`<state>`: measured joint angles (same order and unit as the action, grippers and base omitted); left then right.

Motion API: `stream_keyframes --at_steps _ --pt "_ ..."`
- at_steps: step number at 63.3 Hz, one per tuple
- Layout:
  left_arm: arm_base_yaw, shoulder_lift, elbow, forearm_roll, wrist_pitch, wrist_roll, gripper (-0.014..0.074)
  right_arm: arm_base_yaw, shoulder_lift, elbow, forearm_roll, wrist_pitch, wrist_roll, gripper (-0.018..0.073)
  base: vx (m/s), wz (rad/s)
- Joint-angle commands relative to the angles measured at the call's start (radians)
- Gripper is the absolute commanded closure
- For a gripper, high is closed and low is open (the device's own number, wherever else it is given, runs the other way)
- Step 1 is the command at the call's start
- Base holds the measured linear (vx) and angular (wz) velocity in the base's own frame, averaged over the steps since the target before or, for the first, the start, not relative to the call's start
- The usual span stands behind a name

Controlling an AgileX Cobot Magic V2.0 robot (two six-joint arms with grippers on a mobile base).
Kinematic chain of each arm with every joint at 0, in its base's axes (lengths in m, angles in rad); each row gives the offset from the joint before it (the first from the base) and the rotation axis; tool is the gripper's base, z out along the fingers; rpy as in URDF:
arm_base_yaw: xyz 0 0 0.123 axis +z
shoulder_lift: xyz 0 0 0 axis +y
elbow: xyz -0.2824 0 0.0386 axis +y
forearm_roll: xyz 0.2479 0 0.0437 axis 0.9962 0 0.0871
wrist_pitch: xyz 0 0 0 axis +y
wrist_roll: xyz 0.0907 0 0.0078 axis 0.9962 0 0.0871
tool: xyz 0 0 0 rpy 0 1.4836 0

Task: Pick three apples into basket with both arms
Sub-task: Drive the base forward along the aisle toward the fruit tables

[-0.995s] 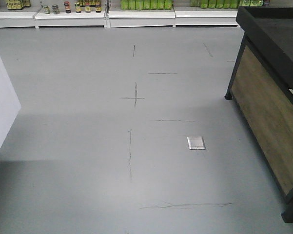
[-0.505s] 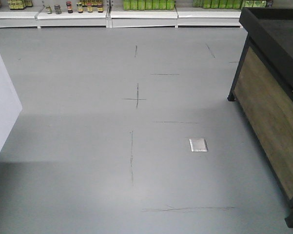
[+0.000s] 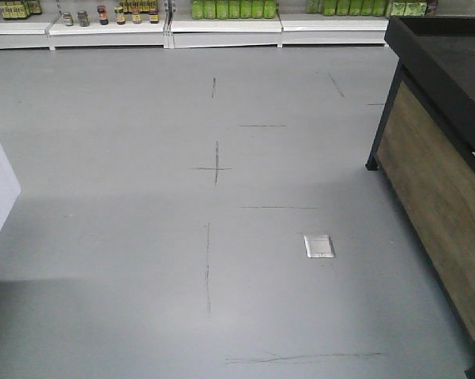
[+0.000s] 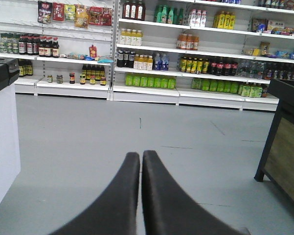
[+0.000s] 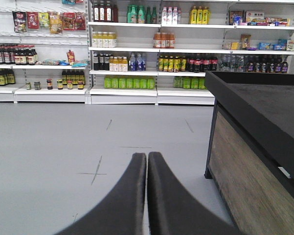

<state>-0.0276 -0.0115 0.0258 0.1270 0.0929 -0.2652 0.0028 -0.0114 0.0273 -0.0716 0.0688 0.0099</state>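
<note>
Left gripper (image 4: 141, 155), lower centre of its wrist view: black fingers pressed together tip to tip, nothing between them; right gripper (image 5: 147, 155), lower centre of its own view: likewise closed and empty. Surroundings: grey floor (image 3: 126, 118) with thin dark scuff lines and a small metal floor plate (image 3: 318, 245) right of centre, black-topped wooden counter (image 3: 439, 181) along the right edge, stocked bottle shelves (image 4: 147, 58) across the top. Apples and basket: in none of the three views.

Counter (image 3: 439, 181) cropped; bottle labels (image 4: 149, 81) probably illegible
</note>
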Motion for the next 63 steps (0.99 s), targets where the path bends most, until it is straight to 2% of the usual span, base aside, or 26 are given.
stream_keyframes --at_steps 1,63 --pt "-0.006 -0.016 0.005 -0.009 -0.076 -0.004 0.0603 -0.001 -0.014 0.014 -0.011 -0.078 -0.010 0.0568 0.14 -0.03" --pt "-0.006 -0.016 0.005 -0.009 -0.076 -0.004 0.0603 -0.001 -0.014 0.014 -0.011 -0.078 -0.010 0.0568 0.19 0.05"
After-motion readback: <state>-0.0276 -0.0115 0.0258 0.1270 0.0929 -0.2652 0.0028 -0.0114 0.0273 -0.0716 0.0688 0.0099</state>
